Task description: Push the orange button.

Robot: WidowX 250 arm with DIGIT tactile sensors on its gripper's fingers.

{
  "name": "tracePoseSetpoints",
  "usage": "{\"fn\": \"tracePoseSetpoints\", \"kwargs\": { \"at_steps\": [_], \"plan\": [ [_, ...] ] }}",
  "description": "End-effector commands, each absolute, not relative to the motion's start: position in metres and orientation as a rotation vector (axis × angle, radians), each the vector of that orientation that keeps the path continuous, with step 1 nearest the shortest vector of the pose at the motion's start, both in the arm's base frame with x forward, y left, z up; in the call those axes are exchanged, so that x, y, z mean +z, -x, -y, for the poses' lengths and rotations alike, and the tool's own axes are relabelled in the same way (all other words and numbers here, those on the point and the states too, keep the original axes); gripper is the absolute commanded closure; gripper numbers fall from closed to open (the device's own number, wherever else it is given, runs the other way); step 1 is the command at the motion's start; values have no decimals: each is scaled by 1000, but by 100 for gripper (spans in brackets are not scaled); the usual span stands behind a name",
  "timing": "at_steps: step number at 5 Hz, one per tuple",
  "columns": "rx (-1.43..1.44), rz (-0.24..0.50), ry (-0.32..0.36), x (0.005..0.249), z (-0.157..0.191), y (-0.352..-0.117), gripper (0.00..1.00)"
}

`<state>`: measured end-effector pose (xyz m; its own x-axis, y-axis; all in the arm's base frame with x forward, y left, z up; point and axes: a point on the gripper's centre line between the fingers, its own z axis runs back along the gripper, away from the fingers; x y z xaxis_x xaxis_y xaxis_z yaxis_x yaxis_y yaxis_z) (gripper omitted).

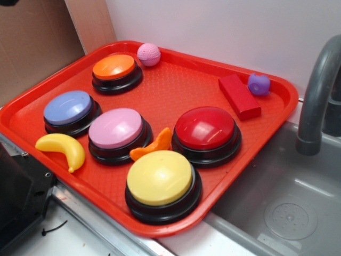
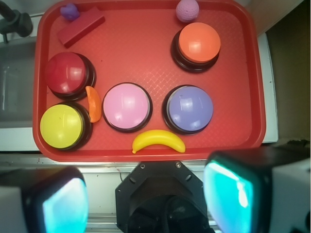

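Note:
The orange button (image 1: 114, 67) (image 2: 198, 42), a glossy orange dome on a black base, stands at the far left corner of the red tray (image 1: 176, 90) (image 2: 141, 58). Nothing touches it. In the wrist view my gripper (image 2: 146, 199) hangs high above the near side of the tray, over the robot base (image 2: 160, 194). Its two fingers (image 2: 231, 194) stand wide apart with nothing between them. The orange button lies well ahead of the gripper and to the right. The gripper does not show in the exterior view.
On the tray are blue (image 1: 68, 108), pink (image 1: 115, 128), red (image 1: 205, 128) and yellow (image 1: 159, 177) buttons, a banana (image 1: 61, 148), an orange curved piece (image 1: 154, 145), a pink ball (image 1: 148, 54), a red block (image 1: 239, 96) and a purple toy (image 1: 258, 84). A faucet (image 1: 317, 90) and sink (image 1: 282, 202) are at right.

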<state>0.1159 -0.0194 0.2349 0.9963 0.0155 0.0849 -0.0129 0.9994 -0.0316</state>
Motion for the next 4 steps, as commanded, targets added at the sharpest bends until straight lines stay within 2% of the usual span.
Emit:
{"fn": "tracePoseSetpoints", "kwargs": {
  "at_steps": [1,2,3,4],
  "plan": [
    [14,85,31,235,19,-116,0],
    [203,77,-72,207,-9,-165,0],
    [238,122,-35,182,-25,-195,0],
    [342,108,-43,148,-51,-215,0]
  ]
}}
